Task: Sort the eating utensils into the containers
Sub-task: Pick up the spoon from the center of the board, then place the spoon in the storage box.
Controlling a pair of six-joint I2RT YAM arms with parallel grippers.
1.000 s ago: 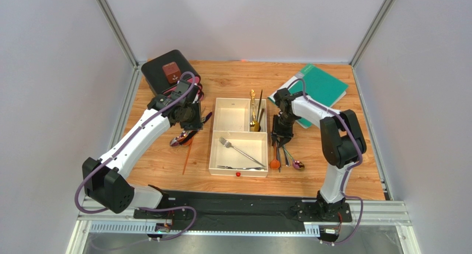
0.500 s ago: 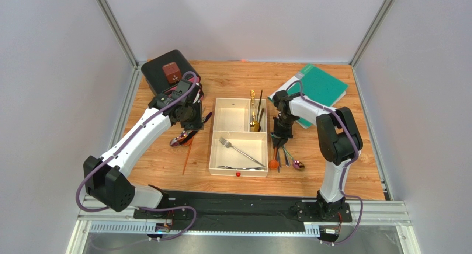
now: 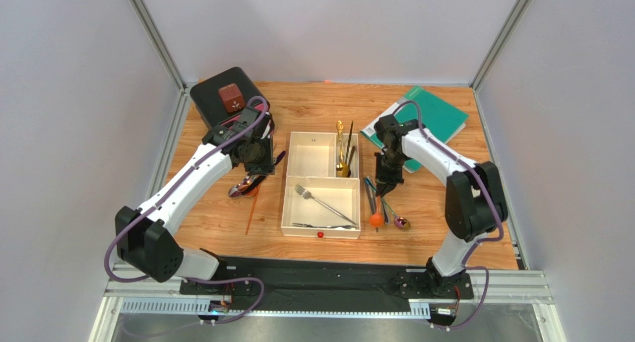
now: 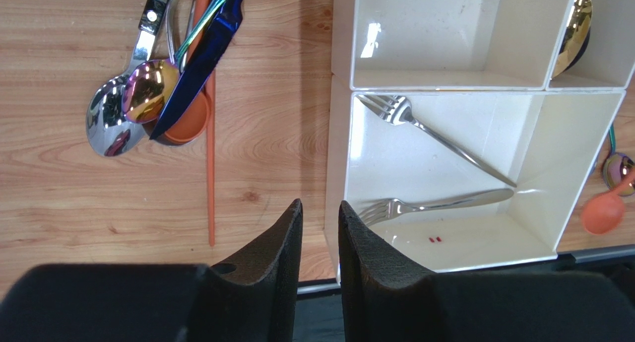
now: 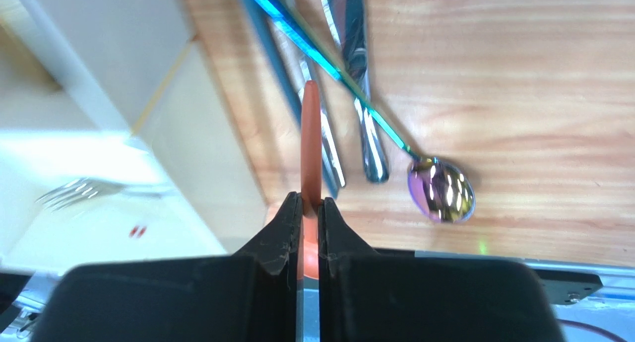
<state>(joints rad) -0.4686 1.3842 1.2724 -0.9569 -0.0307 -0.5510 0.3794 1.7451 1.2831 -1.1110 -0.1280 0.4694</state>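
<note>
Top external view: two arms reach over a wood-grain table toward a shallow, smooth-walled, cream-white rectangular tray. The tray has two small far compartments and one large near one, with a red dot on the near rim. Only this view takes in the black box at the far left and the green notebook at the far right.

Left wrist view: the left gripper hangs over the tray's left wall, its black wedge-shaped fingers parted by a narrow gap with nothing between them. This view shows detail the overhead view does not:
- two silver forks lie in the large compartment
- one gold spoon lies in the small right compartment
- on the wood left of the tray lies a heap of one mirror-silver spoon, one rainbow-tinted spoon, one glossy blue knife and one thin orange chopstick

Right wrist view: the right gripper is clenched on the slim handle of the orange spoon, just right of the tray wall, which is blurred here. Whether the spoon is off the table cannot be told. Beside it on the wood lie one purple-sheened spoon and three further slim metal handles.
</note>
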